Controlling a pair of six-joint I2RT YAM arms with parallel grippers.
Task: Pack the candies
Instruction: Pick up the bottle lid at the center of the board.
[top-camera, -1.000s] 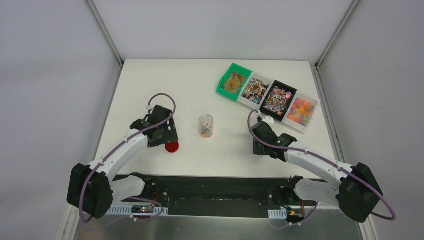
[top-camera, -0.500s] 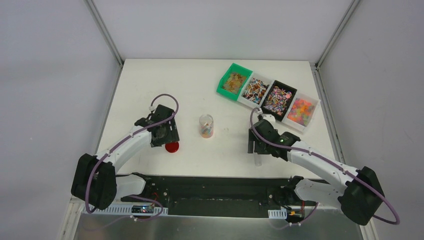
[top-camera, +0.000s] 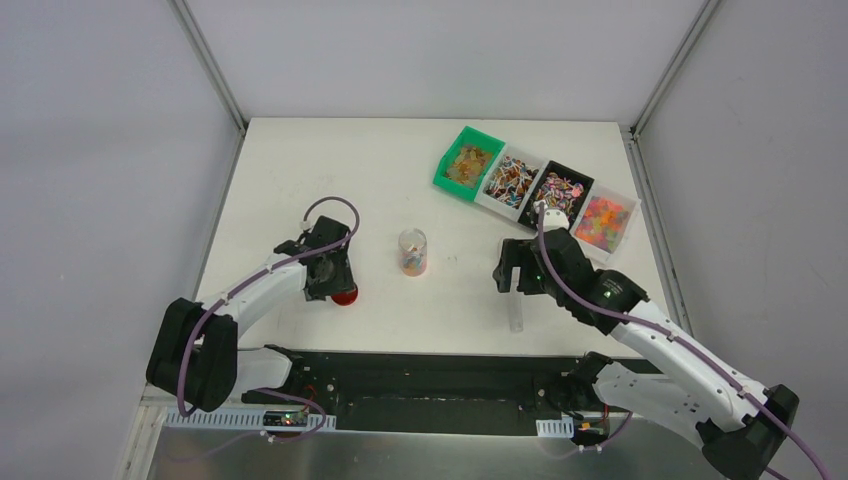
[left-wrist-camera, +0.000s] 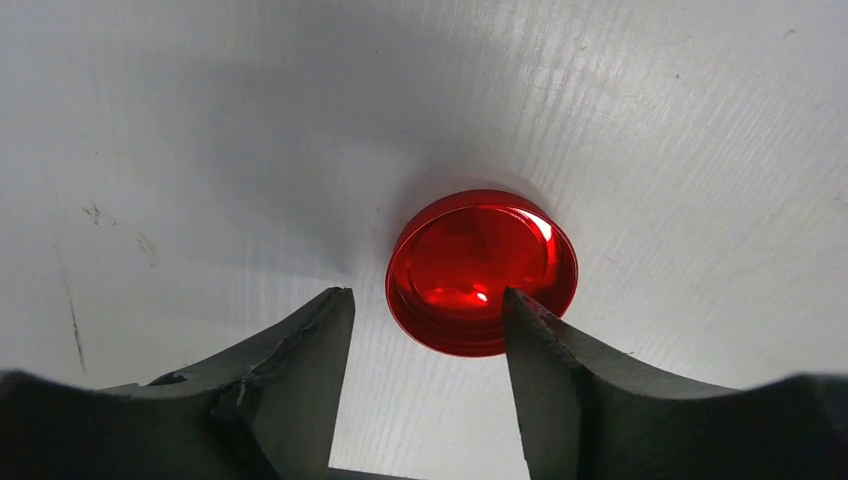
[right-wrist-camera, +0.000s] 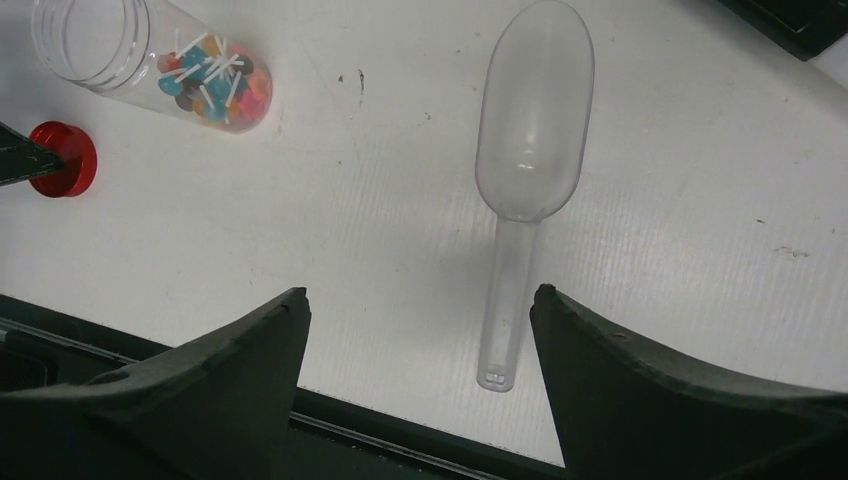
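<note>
Top view: most candies (top-camera: 553, 202) sit in a row of four bins (top-camera: 487, 136) at upper right of frame, sorted by type: amber, multicolour, pink mix, orange/pink. Clear jar (top-camera: 411, 238) stands upright at centre of the bench (top-camera: 300, 170), uncapped, with a shallow layer of candies at the bottom. Red lid (top-camera: 346, 296) is left of centre, at the tips of the left tool (top-camera: 340, 288). Clear scoop (top-camera: 517, 318) lies right of centre, just below the right tool (top-camera: 510, 282) in frame.

Left wrist: left tool (left-wrist-camera: 428, 300) has jaws apart and grips nothing. Lid (left-wrist-camera: 480, 260) lies flat on the bench at frame centre, just past the tips. Right finger overlaps the lid rim in view; contact unclear.

Right wrist: right tool (right-wrist-camera: 420, 298) is wide open and empty. Scoop (right-wrist-camera: 530, 130) is at upper centre, bowl away, handle running to the lower edge near the right jaw. Jar (right-wrist-camera: 90, 40) is upper left, with candies (right-wrist-camera: 215, 85) on white sticks inside. Lid (right-wrist-camera: 62, 158) is at the left edge.

Handling, judged: candies are light, tiny and loose, with slick wrappers, so pinching singles looks poor. Better to shovel with the scoop, held by its stiff handle. Scoop looks like thin plastic, so squeeze moderately. Jar is tall and light and likely tips easily.
</note>
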